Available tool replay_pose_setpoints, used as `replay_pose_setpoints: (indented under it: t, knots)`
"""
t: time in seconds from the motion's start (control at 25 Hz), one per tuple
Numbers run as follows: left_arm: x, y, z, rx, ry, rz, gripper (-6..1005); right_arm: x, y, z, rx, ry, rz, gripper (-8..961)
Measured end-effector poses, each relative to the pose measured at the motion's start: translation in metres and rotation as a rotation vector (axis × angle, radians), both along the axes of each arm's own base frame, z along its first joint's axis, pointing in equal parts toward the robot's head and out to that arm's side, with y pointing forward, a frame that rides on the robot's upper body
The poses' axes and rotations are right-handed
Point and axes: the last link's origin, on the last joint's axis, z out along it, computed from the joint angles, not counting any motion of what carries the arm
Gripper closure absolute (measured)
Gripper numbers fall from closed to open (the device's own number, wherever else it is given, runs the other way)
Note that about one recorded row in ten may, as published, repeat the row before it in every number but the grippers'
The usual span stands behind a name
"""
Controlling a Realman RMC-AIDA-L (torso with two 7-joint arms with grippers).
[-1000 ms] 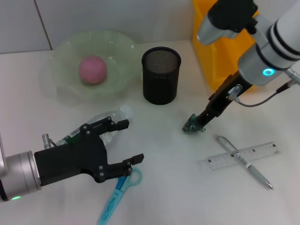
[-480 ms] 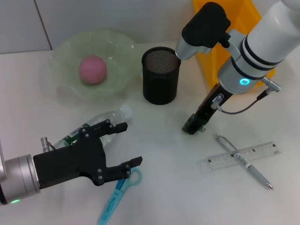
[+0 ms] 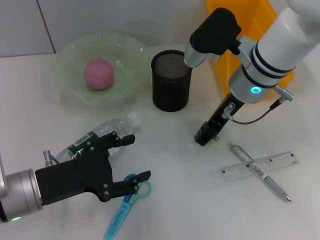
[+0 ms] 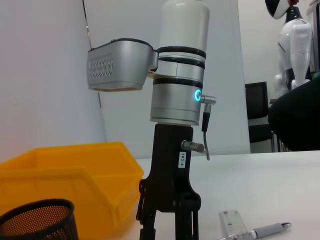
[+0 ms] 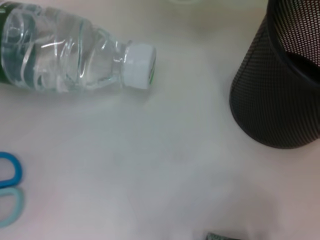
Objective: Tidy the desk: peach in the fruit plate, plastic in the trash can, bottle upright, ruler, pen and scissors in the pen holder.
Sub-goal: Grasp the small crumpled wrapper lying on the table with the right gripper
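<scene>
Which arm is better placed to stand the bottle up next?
Left. The left gripper hovers open right beside the lying bottle, while the right gripper is down at the plastic scrap across the table.

A white counter (image 3: 175, 200) fills the lower scene, its matte top lit evenly with only soft shadows, and behind it stands a pale wall (image 3: 100, 20) with a thin dark vertical seam near the left. In the left wrist view the wall (image 4: 45, 75) is plain white with a thin dark seam running down it. Farther off stand a dark office chair (image 4: 257, 115) and a white humanoid figure (image 4: 292, 45) at the far end of the room.
</scene>
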Motion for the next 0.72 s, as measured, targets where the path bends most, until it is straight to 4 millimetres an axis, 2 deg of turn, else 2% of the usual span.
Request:
replay_pose_setpoints:
  t: [0.72]
  knots:
    - [-0.0002,-0.0008,-0.0009,-0.004,-0.001,0.001,202,0.0053,0.0011,-0.006,0.002,-0.002,-0.002,135]
